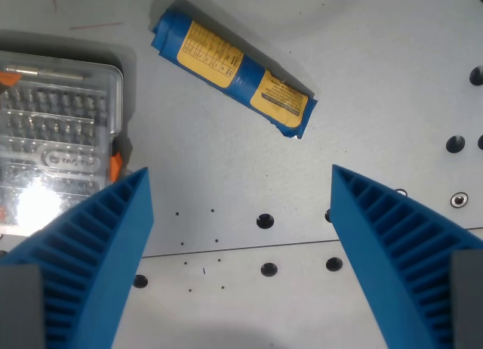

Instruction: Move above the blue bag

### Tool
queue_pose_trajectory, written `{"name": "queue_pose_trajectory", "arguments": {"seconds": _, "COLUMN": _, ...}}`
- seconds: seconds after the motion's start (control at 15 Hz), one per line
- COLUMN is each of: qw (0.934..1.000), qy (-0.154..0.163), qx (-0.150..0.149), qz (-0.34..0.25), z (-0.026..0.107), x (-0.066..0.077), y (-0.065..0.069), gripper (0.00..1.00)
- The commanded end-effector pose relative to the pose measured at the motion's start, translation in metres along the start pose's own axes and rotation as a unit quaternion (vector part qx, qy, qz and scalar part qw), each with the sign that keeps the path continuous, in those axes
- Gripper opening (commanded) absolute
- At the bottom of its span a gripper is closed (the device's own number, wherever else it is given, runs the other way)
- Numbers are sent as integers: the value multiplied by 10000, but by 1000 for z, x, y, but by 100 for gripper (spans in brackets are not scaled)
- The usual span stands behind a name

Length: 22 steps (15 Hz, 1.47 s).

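Note:
The blue bag (232,71) is a rolled blue packet with yellow labels. It lies flat on the grey table (377,77), slanting from the upper left toward the middle right of the wrist view. My gripper (240,184) is open and empty. Its two blue ribbed fingers (98,251) reach up from the bottom corners. The bag lies beyond the fingertips, apart from them, toward the top of the view.
A clear plastic case of screwdriver bits (56,141) with orange latches sits at the wrist view's left edge, close to the left finger. Several screw holes (264,220) and a seam (249,248) mark the table between the fingers.

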<state>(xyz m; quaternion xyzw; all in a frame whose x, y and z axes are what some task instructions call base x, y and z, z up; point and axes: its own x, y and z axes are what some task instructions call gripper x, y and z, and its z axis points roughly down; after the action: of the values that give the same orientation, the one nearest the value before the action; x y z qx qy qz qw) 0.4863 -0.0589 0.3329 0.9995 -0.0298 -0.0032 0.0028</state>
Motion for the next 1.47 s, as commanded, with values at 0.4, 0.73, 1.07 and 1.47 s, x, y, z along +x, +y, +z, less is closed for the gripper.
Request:
{"name": "queue_pose_trajectory", "arguments": {"seconds": 0.4, "qw": 10000, "qy": 15, "qx": -4, "qz": -75, "z": -1, "x": 0, "y": 0, "gripper": 100}}
{"name": "queue_pose_trajectory", "arguments": {"seconds": 0.73, "qw": 9992, "qy": 31, "qx": -26, "qz": -394, "z": 3, "x": 0, "y": 0, "gripper": 100}}
{"name": "queue_pose_trajectory", "arguments": {"seconds": 1.07, "qw": 9955, "qy": 122, "qx": -78, "qz": -941, "z": 13, "x": 1, "y": -1, "gripper": 100}}
{"name": "queue_pose_trajectory", "arguments": {"seconds": 1.47, "qw": 9833, "qy": 218, "qx": -194, "qz": -1795, "z": 34, "x": 2, "y": -3, "gripper": 100}}
